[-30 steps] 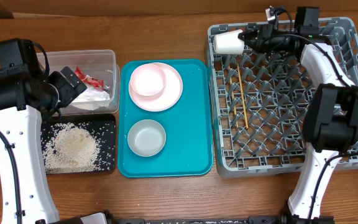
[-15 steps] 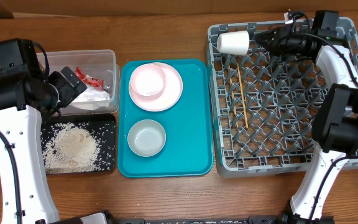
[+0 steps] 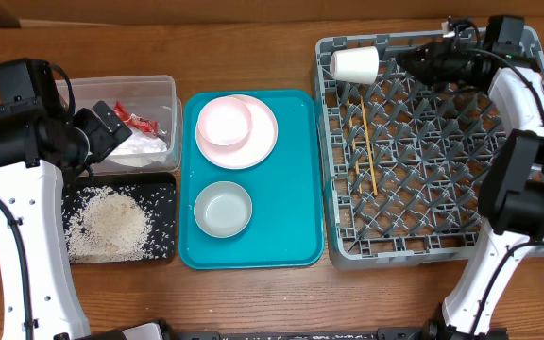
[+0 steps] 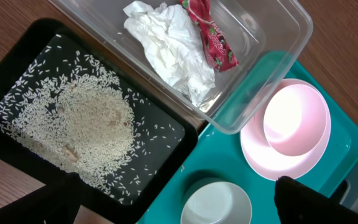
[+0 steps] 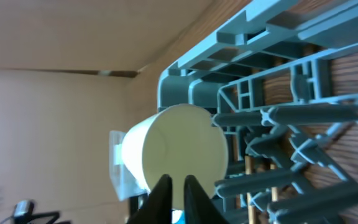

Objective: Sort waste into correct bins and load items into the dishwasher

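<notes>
White cup [image 3: 354, 64] lies tipped in the rack's [image 3: 330, 189] far corner. The right claw [image 3: 410, 59] has let go, backed away and clenched empty. The left claw [image 3: 111, 121] gapes wide. Cup and two chopsticks loaded.

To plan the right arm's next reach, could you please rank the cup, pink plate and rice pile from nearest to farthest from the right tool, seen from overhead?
From the right tool:
1. Cup, beside it in the rack.
2. Pink plate, on the teal tray.
3. Rice pile, on the black tray.
</notes>
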Tool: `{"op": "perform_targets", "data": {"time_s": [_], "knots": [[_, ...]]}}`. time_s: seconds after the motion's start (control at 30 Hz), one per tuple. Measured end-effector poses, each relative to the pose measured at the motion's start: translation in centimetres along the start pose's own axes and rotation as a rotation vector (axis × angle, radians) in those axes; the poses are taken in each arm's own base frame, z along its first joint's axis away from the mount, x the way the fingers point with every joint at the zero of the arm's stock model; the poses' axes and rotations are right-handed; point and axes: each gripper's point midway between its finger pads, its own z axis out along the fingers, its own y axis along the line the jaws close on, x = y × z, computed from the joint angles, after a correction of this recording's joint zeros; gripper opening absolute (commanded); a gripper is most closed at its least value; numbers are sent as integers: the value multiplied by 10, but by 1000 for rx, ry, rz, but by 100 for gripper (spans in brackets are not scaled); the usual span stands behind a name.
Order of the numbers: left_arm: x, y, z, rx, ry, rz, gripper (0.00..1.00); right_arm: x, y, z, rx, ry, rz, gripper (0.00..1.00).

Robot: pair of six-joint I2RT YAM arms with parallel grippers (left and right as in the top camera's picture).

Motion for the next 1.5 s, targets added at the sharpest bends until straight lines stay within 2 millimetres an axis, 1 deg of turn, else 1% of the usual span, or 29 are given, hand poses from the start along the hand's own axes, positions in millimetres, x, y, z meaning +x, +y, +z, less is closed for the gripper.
{"op": "perform_targets", "data": {"time_s": [0.03,0.1,0.2,0.3,0.37,0.47,0.53,0.7,0.83,0.97,1.13,1.5], "knots": [[0,0,0,0,0,0,100,1,4,0,26,-6,-14,5],[0,0,0,0,0,0,100,3,19,0,71,-17,-62,4],[0,0,0,0,0,0,100,15,53,9,139,-14,-155,4],[0,0,0,0,0,0,100,35,76,22,226,12,-209,4],[0,0,0,0,0,0,100,49,82,34,287,32,-234,4],[0,0,0,0,0,0,100,64,76,50,388,54,-261,4],[0,0,0,0,0,0,100,68,70,54,457,53,-278,4],[0,0,0,0,0,0,100,65,57,55,603,9,-320,4],[0,0,0,0,0,0,100,59,51,51,672,-22,-337,4],[0,0,0,0,0,0,100,54,47,48,706,-44,-343,4],[0,0,0,0,0,0,100,53,41,48,722,-54,-346,4],[0,0,0,0,0,0,100,43,47,51,703,-94,-373,4]]}}
